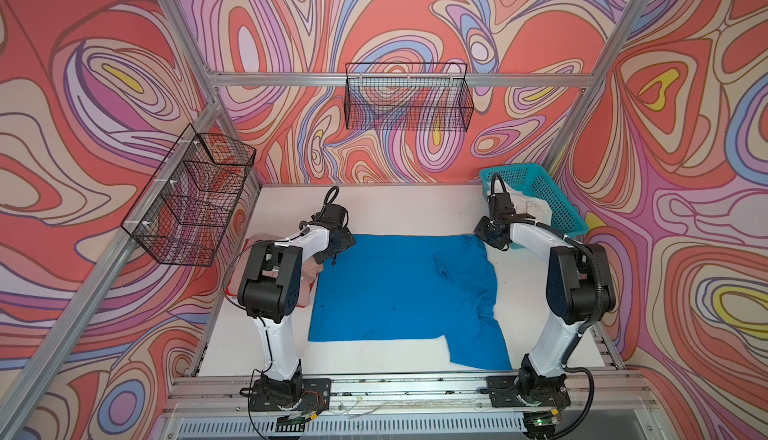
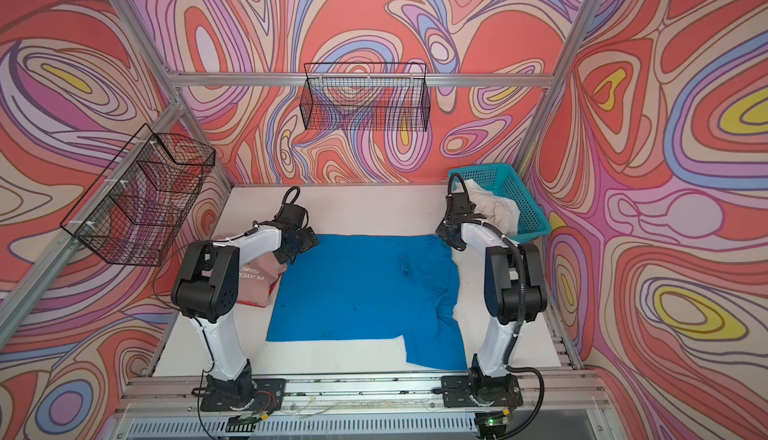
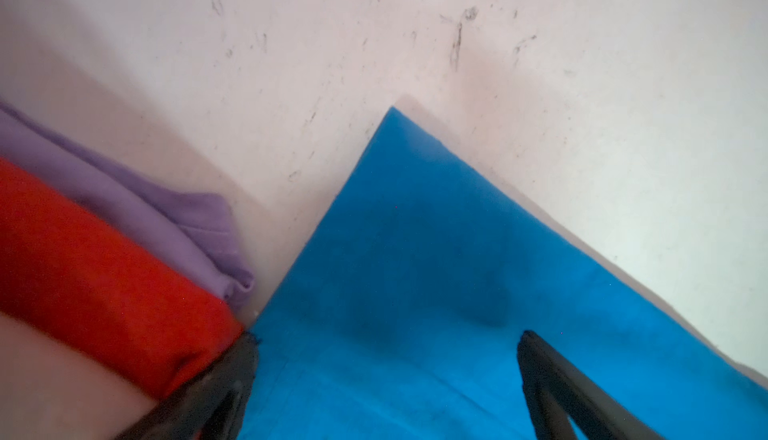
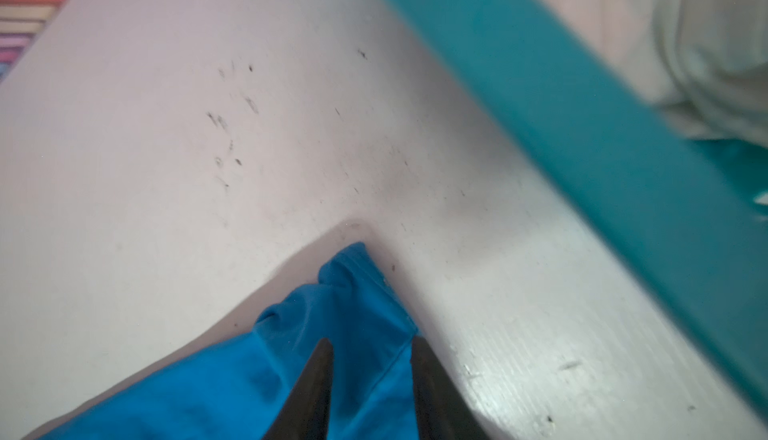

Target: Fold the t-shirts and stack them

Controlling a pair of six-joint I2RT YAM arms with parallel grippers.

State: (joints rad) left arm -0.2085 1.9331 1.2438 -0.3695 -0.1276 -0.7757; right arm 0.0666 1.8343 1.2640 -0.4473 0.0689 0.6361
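Two corners of the soft blue t-shirt (image 1: 399, 288) lie on the scuffed bench (image 1: 395, 209): left end effector (image 3: 386, 336) gapes wide over one, right end effector (image 4: 372, 341) narrowly parted over the other.

We record: blue t-shirt (image 1: 395, 288) plain bright blue. Pink t-shirt (image 2: 262, 280) pale pink, white lettering. Off-white t-shirt (image 2: 494, 209) cream. Basket (image 1: 552, 193) teal mesh. Counter (image 3: 415, 43) white, dark scuffs. We note walls (image 1: 374, 14) swirled coral, lilac, blue, yellow; wire baskets (image 1: 407, 97) black; red cloth (image 3: 83, 259); purple cloth (image 3: 174, 226).
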